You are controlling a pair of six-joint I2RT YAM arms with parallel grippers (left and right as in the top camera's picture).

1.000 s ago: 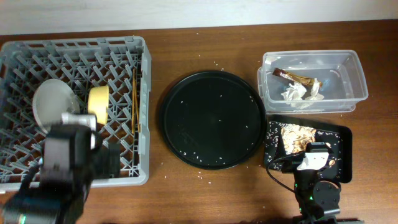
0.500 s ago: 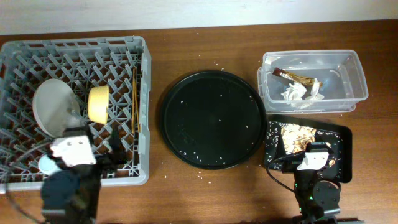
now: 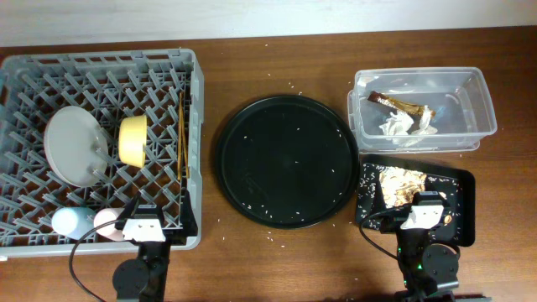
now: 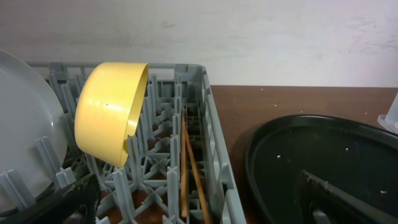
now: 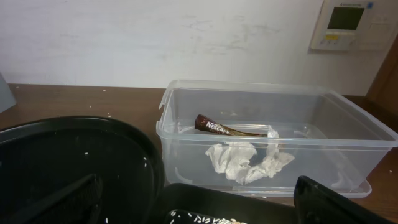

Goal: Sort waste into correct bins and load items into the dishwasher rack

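Note:
The grey dishwasher rack (image 3: 25,75) holds the pale grey plate (image 3: 75,147), yellow bowl (image 3: 132,139), wooden chopsticks (image 3: 182,134), blue cup (image 3: 71,222) and pink cup (image 3: 107,222). My left gripper (image 3: 143,228) is open and empty at the rack's front edge; its view shows the bowl (image 4: 112,112), plate (image 4: 25,137) and chopsticks (image 4: 189,168). The clear tub (image 3: 470,92) holds the brown wrapper (image 3: 398,104) and white tissue (image 3: 398,126). Food scraps (image 3: 403,184) lie in the flat black tray (image 3: 461,189). My right gripper (image 3: 424,208) is open and empty over that tray's front.
A round black tray (image 3: 288,161) with scattered rice grains sits between rack and bins, and shows in the left wrist view (image 4: 311,162) and right wrist view (image 5: 74,162). The tub (image 5: 348,130), wrapper (image 5: 224,127) and tissue (image 5: 242,158) stand ahead of the right wrist.
My left arm has moved down and to the right at the rack's front edge. The blue and pink cups now show in the rack's front left corner. The right arm has not moved.

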